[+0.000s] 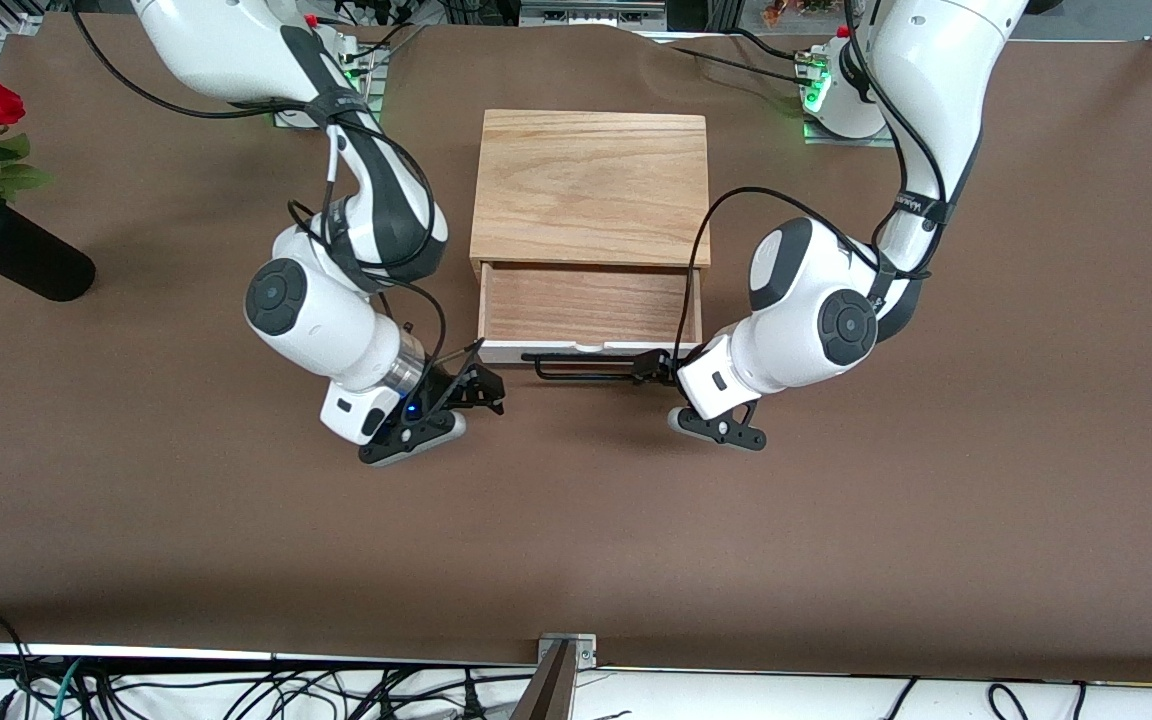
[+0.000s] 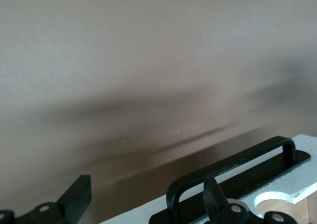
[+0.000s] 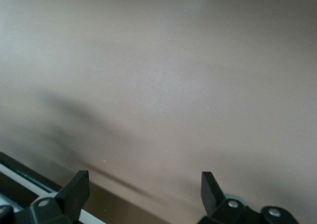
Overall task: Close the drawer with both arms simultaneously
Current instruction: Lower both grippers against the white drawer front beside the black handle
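No readable writing; both open end effectors (image 1: 481, 385) (image 1: 654, 368) flank the drawer (image 1: 591, 305) handle (image 1: 586, 366)

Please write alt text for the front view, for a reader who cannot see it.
An oak box sits on a brown table with its drawer pulled open. The left gripper is at the drawer's black handle; the right gripper, open, is beside its front corner.

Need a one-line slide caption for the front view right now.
Drawer open; left gripper at its handle, right gripper open by its front corner.
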`<move>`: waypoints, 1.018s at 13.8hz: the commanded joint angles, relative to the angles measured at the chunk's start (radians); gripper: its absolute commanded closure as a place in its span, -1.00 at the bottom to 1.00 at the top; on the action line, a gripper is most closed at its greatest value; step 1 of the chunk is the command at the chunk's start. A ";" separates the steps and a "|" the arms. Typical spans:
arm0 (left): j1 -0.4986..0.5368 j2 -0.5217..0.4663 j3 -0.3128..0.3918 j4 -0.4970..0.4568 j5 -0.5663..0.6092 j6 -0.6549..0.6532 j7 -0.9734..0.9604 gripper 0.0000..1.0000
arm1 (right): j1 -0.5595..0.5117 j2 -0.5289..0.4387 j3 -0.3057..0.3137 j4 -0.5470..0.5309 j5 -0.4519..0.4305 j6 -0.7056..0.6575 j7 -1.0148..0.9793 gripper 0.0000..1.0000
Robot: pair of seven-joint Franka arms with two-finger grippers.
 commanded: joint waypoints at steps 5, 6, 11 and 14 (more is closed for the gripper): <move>0.009 0.004 -0.015 -0.012 -0.025 -0.129 0.014 -1.00 | 0.043 0.047 -0.002 0.031 0.085 -0.021 -0.005 -1.00; 0.010 0.003 -0.015 -0.012 -0.026 -0.155 0.015 -1.00 | 0.052 0.058 -0.002 0.031 0.105 -0.021 -0.005 -1.00; 0.013 0.009 -0.015 -0.013 -0.025 -0.205 0.017 -1.00 | 0.063 0.061 -0.002 0.031 0.117 -0.102 -0.004 -1.00; 0.013 0.009 -0.015 -0.013 -0.026 -0.241 0.017 -1.00 | 0.063 0.053 -0.002 0.031 0.119 -0.168 -0.004 -1.00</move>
